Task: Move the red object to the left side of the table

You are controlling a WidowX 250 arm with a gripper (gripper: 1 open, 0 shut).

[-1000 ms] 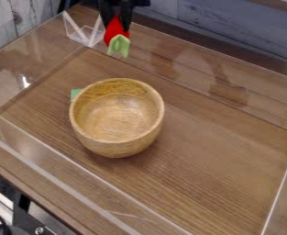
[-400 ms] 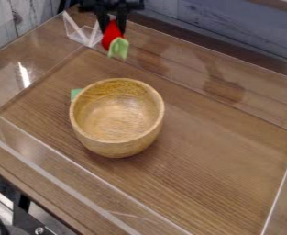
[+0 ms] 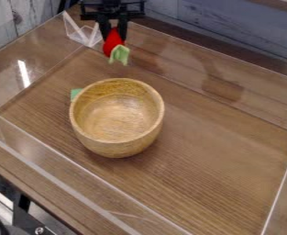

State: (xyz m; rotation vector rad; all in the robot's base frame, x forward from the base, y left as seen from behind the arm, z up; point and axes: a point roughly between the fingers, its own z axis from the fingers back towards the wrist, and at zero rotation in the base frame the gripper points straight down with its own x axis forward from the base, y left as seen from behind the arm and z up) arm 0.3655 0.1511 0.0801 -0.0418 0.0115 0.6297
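The red object, a small toy strawberry with green leaves at its lower end, hangs in my gripper near the far edge of the table. The black fingers are shut on its red body, and the leaves point down toward the wood. The gripper points straight down. It is up and back from the wooden bowl, and I cannot tell whether the leaves touch the tabletop.
A large wooden bowl stands left of centre. A small green piece lies against its left side. Low clear acrylic walls edge the table, and a clear bracket stands at the back left.
The gripper has come down a little with the strawberry, so more of the gripper shows below the top edge. It has also drifted slightly left. The bowl and the green piece stayed put.
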